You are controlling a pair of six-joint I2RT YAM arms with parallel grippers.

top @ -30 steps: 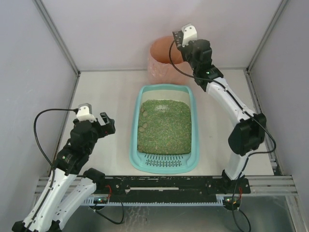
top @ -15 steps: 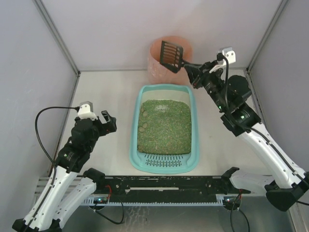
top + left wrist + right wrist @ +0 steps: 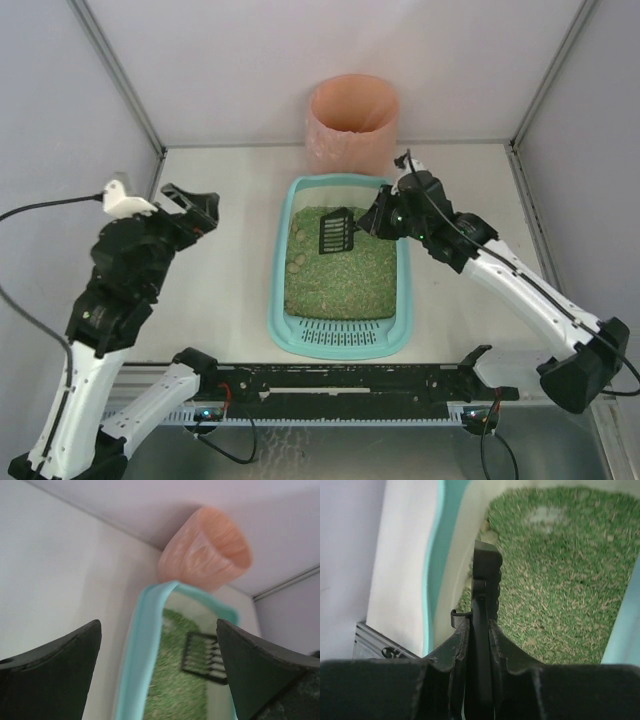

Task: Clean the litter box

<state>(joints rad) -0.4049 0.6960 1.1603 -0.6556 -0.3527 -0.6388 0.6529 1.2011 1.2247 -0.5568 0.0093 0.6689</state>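
Since the frame half a second earlier, the right gripper [image 3: 376,222] has swung down from above the bin [image 3: 352,122] and now holds the scoop [image 3: 335,232] over the far half of the litter box [image 3: 278,300]. The left arm has risen, and its gripper [image 3: 199,205] sits about as far from the bases as before.

Top view: the litter box lies mid-table between the arms, with its long axis running away from the bases and its slotted grate [image 3: 340,336] at the near end. Green-brown granules [image 3: 345,280] fill the tray. A few brownish lumps [image 3: 297,263] lie along their left side. The bin stands just beyond the far rim; contact cannot be judged.

Right wrist view: the right gripper [image 3: 480,630] is pinched on the scoop [image 3: 486,575] handle. The scoop appears edge-on above the granules [image 3: 555,585]; whether it touches them cannot be told.

Left wrist view: the left gripper [image 3: 157,625] is spread wide and holds nothing. Between its fingers [image 3: 50,675] appear the litter box rim [image 3: 145,640], the scoop [image 3: 204,657] and the bin [image 3: 205,555].
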